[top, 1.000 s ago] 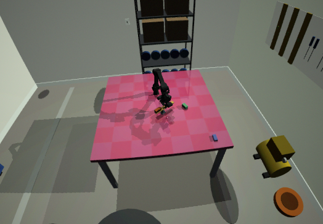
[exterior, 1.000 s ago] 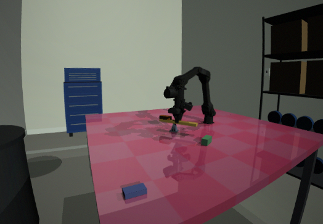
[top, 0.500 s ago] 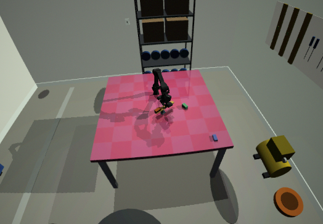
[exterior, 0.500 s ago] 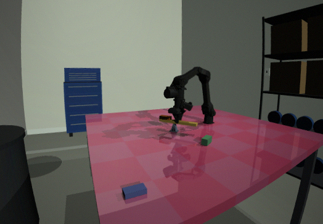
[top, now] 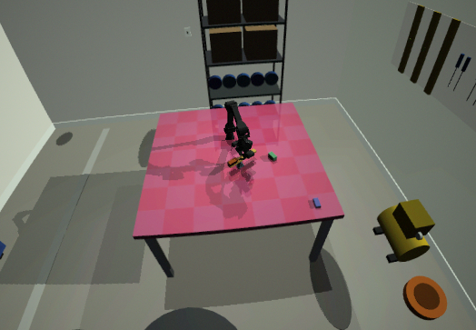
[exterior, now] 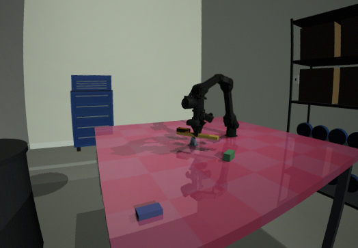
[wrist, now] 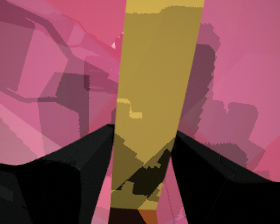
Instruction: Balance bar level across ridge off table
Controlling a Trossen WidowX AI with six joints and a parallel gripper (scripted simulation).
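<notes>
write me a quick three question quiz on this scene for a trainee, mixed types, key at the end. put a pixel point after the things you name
1. What colour is the small rectangular block [top: 317, 203] [exterior: 149, 212] nearest a table corner?
2. True or false: the long yellow bar [top: 253, 151] [exterior: 209, 136] [wrist: 155, 65] lies flat on the table.
3. Where on the bar is the small orange block [top: 233, 162] [exterior: 183, 130]? (a) at the middle (b) towards one end

Key: 1 blue; 2 false; 3 b
</notes>
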